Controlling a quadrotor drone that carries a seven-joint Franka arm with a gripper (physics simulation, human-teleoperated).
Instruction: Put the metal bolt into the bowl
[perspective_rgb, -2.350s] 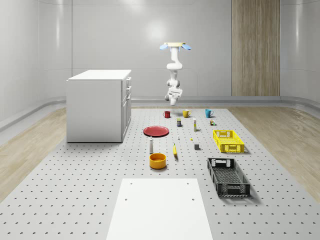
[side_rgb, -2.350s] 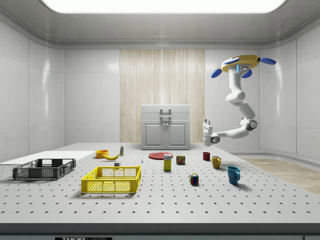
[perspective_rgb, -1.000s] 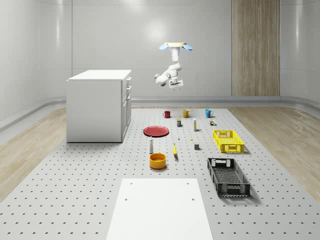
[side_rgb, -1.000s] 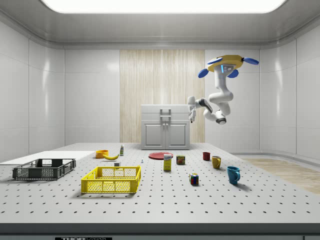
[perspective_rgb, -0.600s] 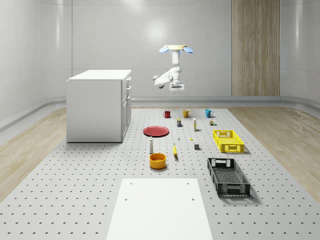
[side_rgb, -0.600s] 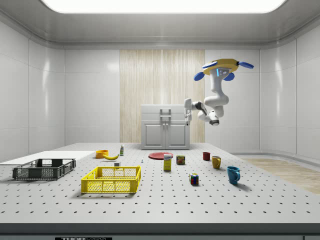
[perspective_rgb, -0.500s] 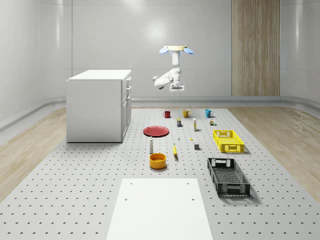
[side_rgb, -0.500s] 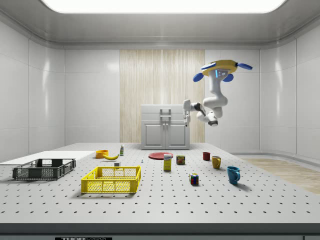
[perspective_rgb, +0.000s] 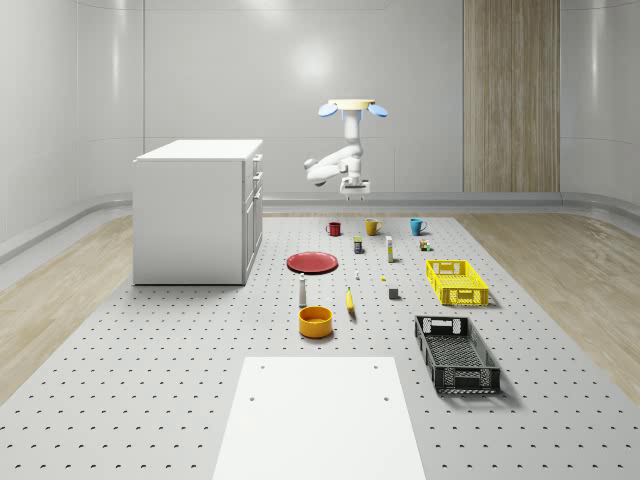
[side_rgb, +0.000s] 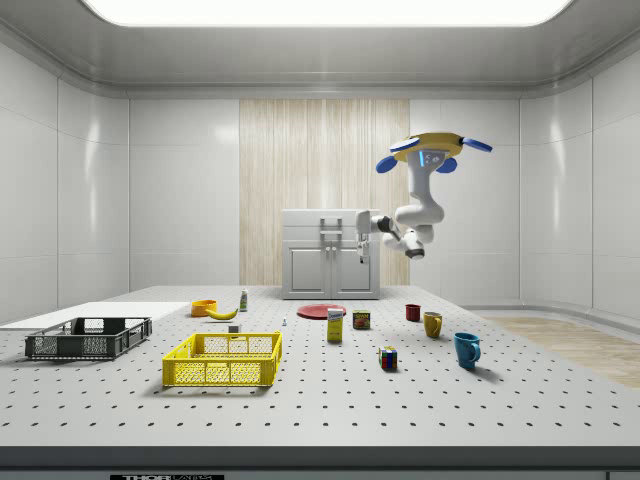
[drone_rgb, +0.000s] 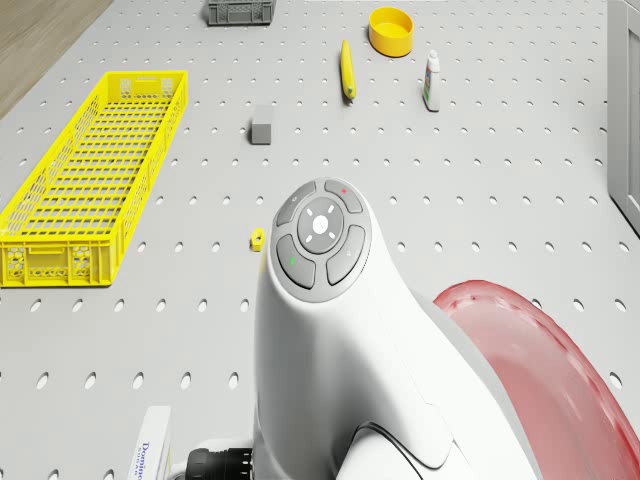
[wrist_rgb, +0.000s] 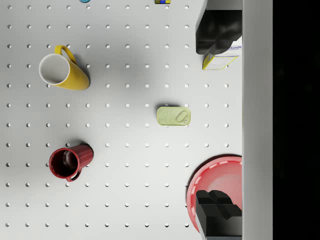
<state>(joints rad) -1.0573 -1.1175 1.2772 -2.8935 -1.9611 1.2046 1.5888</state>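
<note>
- Plainly, the drone (perspective_rgb: 352, 106) hovered high over the far part of the table (perspective_rgb: 150, 380), above the stretch between the mugs and the red plate (perspective_rgb: 312, 262).
- Its arm folded down and sideways, so the gripper (side_rgb: 362, 250) hung pointing downward, well clear of the tabletop.
- In the wrist view the jaws stood wide apart, the two dark fingers (wrist_rgb: 215, 30) at opposite edges of the gripper (wrist_rgb: 217, 120); they held nothing and touched nothing.
- Far beneath the fingers lay a flat green tin (wrist_rgb: 173, 116), with one fingertip lined up over the rim of the red plate and the other over a yellow-edged box (wrist_rgb: 220, 61).
- A yellow mug (wrist_rgb: 62, 72) and a red mug (wrist_rgb: 70, 162) stood off to one side of the tin, apart from each other.
- The metal bolt (perspective_rgb: 357, 276) looked to be the tiny grey piece on the table just beyond the banana (perspective_rgb: 350, 300), near the red plate and well below the gripper.
- The bowl (perspective_rgb: 315, 321), orange, sat nearer the whole-scene camera, beside a white bottle (perspective_rgb: 302, 292) and the banana, well apart from the bolt.
</note>
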